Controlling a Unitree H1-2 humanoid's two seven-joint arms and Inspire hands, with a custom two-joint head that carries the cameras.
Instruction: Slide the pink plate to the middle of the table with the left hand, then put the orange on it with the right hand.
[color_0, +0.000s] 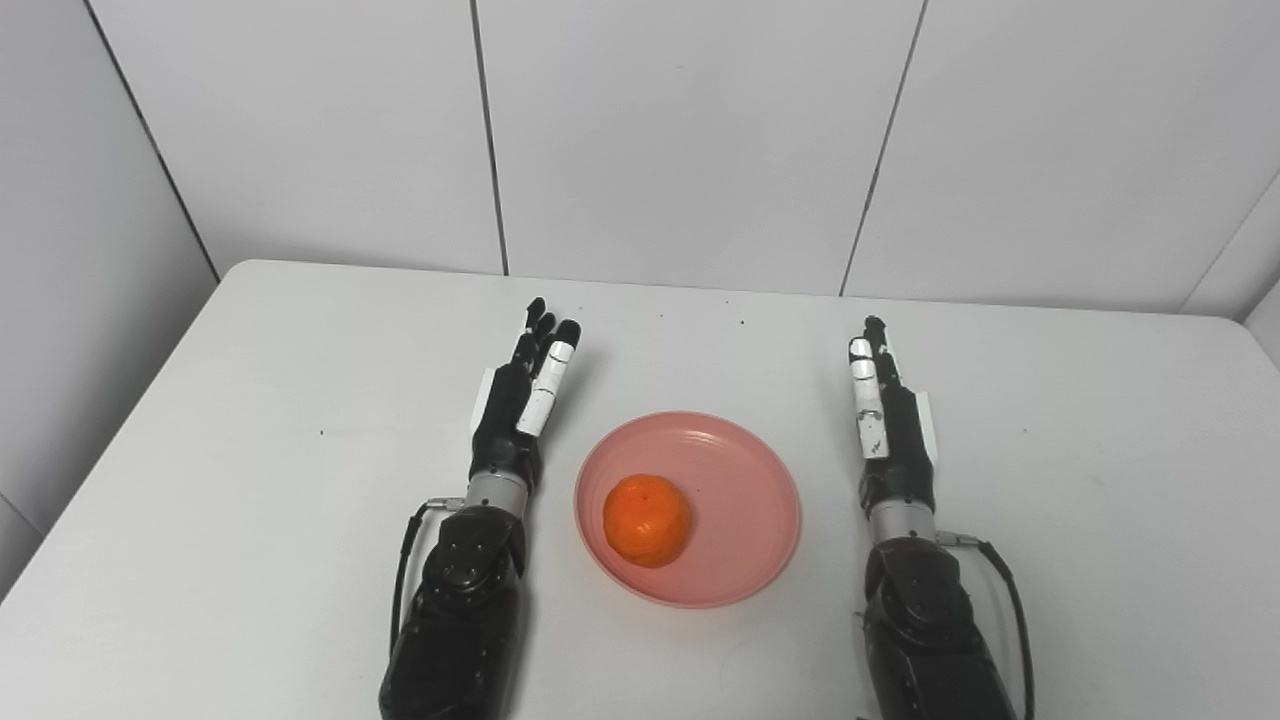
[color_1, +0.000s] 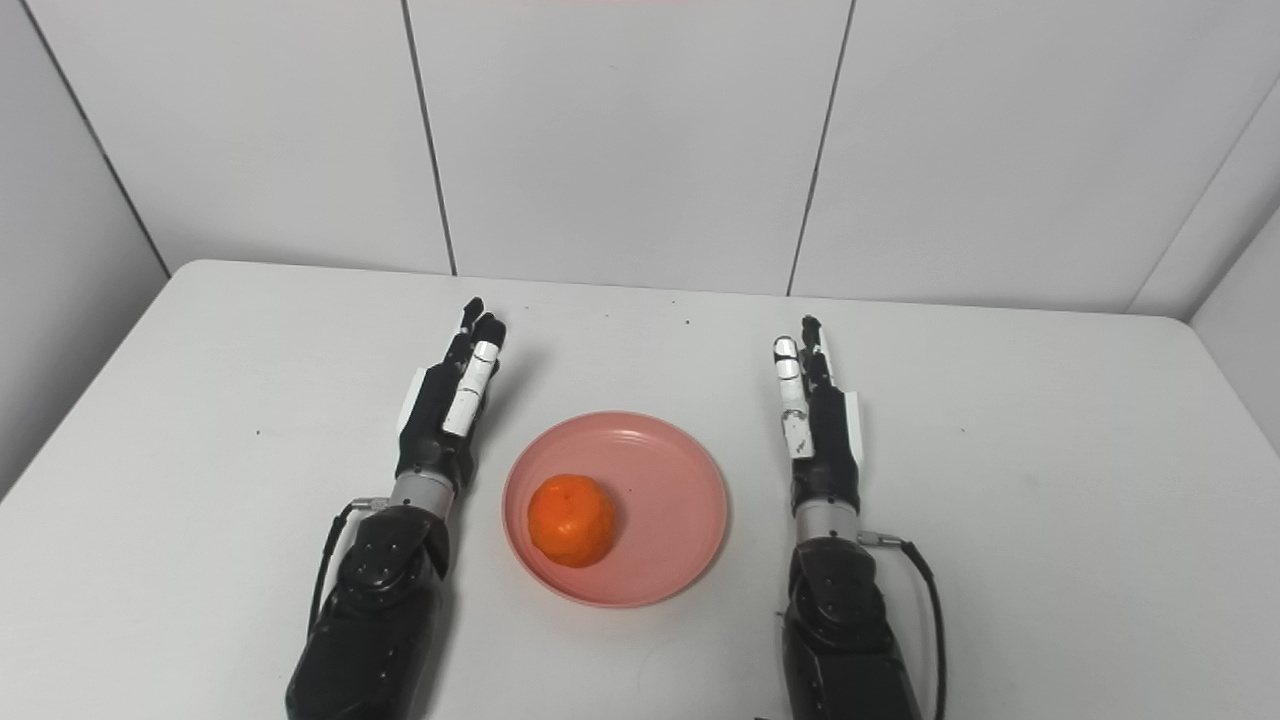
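left hand flat over table, fingers straight, spread slightly, holding nothing, just left of plate. orange sits in plate, left of its centre. right hand right of plate, fingers straight, empty.

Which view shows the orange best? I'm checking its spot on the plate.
Both show the orange whole, left of the plate's middle. Both views have it about the same size; the right eye view adds nothing.
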